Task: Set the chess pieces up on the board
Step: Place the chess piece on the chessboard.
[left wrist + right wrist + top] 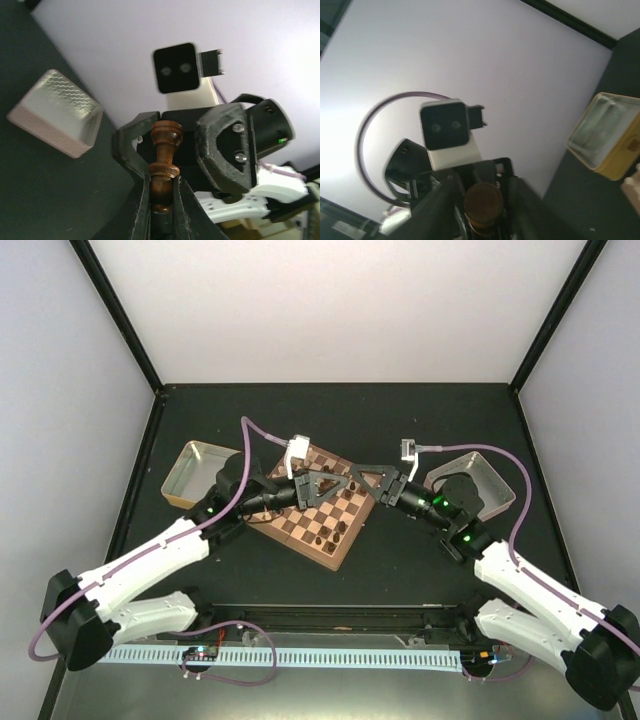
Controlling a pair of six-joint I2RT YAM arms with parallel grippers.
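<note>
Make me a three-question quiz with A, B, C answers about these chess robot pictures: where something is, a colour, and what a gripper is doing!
1. Where is the board?
A. between the left tray and right tray
B. inside a tray
C. on an arm

2. What colour is the chess piece at the left gripper?
A. cream
B. green
C. dark brown

3. The left gripper is:
A. wide open
B. shut on the chess piece
C. out of sight

Answers: A, one tray lies on each side; C, it is brown wood; B, it pinches the piece's head.
</note>
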